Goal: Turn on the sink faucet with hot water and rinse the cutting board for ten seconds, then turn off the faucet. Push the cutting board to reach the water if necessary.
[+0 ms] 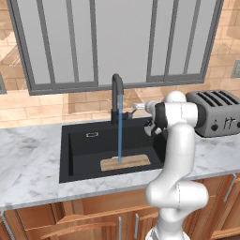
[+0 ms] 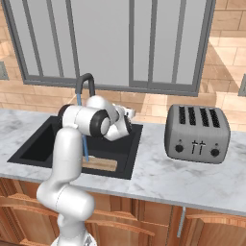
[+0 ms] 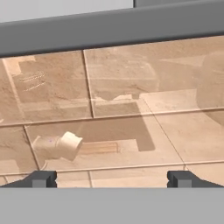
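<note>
One cutting board [image 1: 125, 162], light tan, lies flat on the floor of the sink [image 1: 82, 152], toward its front edge and right of centre in the left base view. One stream of water [image 1: 120, 129], thin and blue, falls straight from the spout of the sink faucet [image 1: 116, 93] and lands on the board near its middle. The faucet, matte black and goosenecked, stands at the back rim of the basin; a small silver plate [image 1: 92, 134] sits on the basin's rear wall. One marble surface [image 1: 28, 159] surrounds the sink. One grey four-slot toaster [image 2: 197, 127] stands on it to the right, well apart from the basin. My fingers [image 3: 113, 178] are spread wide, holding nothing, and point at the tan tiled wall [image 3: 118, 78] beneath the grey window frame [image 3: 109, 33]; a pale reflection of my arm shows in that wall, left of centre in the hand view. My hand [image 1: 140, 107] hangs above the surface just right of the faucet, near the back wall. Wooden cabinet fronts [image 2: 158, 221] run below the surface.
</note>
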